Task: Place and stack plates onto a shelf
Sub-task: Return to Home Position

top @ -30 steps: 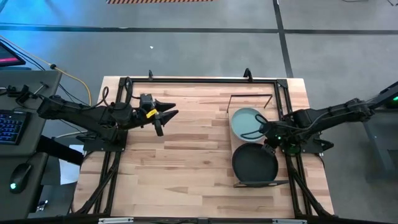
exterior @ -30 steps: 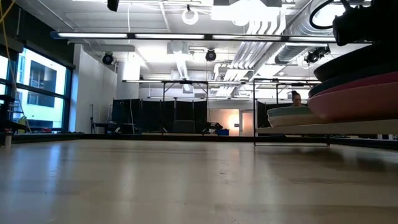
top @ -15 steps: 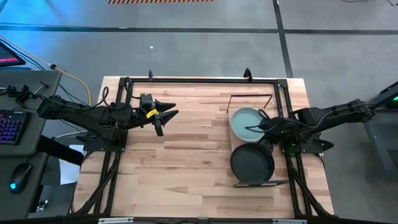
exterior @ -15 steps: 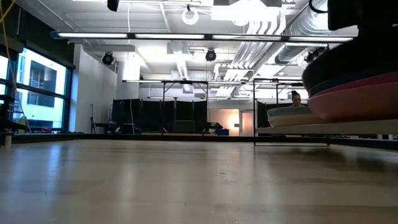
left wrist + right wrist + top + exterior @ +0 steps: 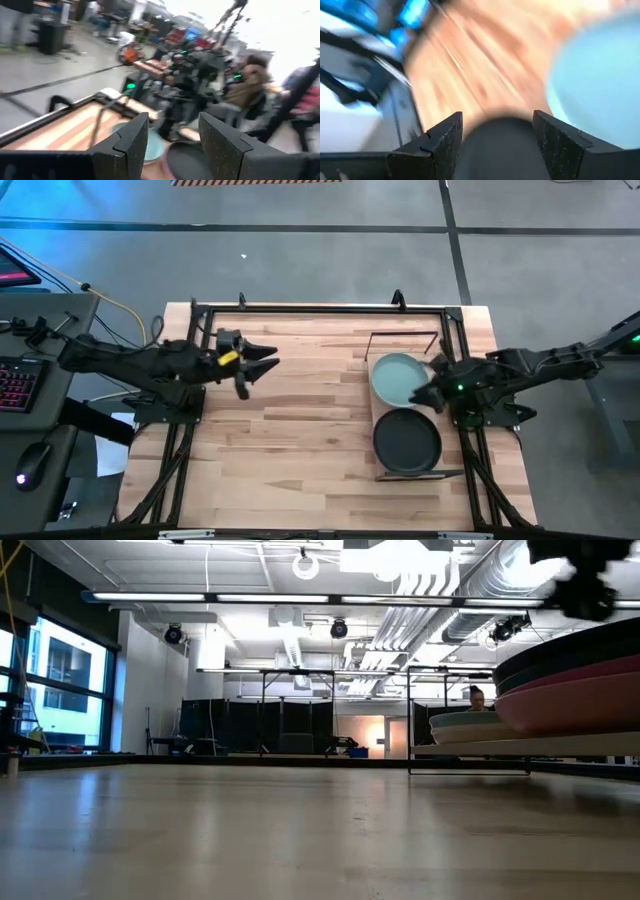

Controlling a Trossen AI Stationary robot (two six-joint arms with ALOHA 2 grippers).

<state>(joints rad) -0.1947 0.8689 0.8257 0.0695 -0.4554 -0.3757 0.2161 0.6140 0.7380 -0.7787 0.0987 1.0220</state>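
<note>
The shelf [image 5: 385, 476] stands at the table's right. Its near half bears a stack of plates topped by the black plate [image 5: 407, 442]; in the low view the black plate [image 5: 590, 645] lies over a dark one and a magenta plate [image 5: 575, 705]. On the far half the pale teal plate [image 5: 396, 377] tops a lower stack [image 5: 468, 726]. My right gripper [image 5: 427, 394] hovers open over the gap between the two stacks, with the black plate's rim [image 5: 500, 145] below its fingers. My left gripper [image 5: 262, 365] hangs open over the table's left part.
A black metal frame [image 5: 320, 310] runs along the table's far edge and down both sides. Bare planks [image 5: 300, 430] lie between the left gripper and the shelf. A person [image 5: 477, 698] shows in the room beyond the table.
My right gripper has opened and let go of the black plate, then risen a little toward the far edge. The plate, tilted up before, now lies flat on the near stack. My left gripper has drawn back slightly toward the table's left edge.
</note>
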